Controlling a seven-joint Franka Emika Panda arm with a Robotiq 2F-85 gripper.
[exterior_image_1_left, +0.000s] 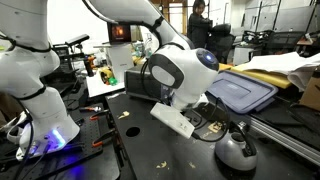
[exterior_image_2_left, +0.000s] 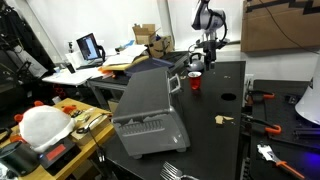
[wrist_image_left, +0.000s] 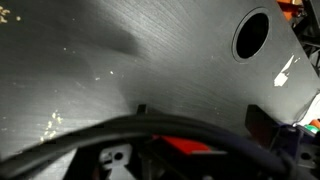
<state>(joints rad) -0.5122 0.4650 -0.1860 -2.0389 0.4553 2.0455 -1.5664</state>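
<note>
On the far left in an exterior view a white bag (exterior_image_2_left: 45, 125) sits on a messy bench. A laptop (exterior_image_2_left: 89, 46) stands open behind it. Next comes a big grey toaster oven (exterior_image_2_left: 150, 105) at the left edge of the black table (exterior_image_2_left: 215, 140).

To the right of the toaster oven stands the red cup (exterior_image_2_left: 195, 82). It is on the table, near the far end. It looks upright, so its long way runs up and down and its open mouth points up at the ceiling.

The gripper (exterior_image_2_left: 207, 55) hangs just above the cup and a little to the right of it. It points down at a tilt. So the cup lies below the gripper and a bit to the left in this view. They look apart, not touching. There is a second arm at the right edge, but mine is the one near the cup. The gripper is too small and dark here to show its fingers, so I cannot tell if they are spread or pinched, or if they hold anything.

Further right there is a round hole (exterior_image_2_left: 228, 97) in the table, near the cup.

In the wrist view the table fills most of the picture and the same hole (wrist_image_left: 252, 33) shows at the top right. A red patch (wrist_image_left: 190, 148) peeks out at the bottom under a dark curved edge. It may be the cup, but I cannot be sure.

In an exterior view the fat white arm (exterior_image_1_left: 180, 70) hides the gripper, and a white camera casing is mounted on its wrist.
</note>
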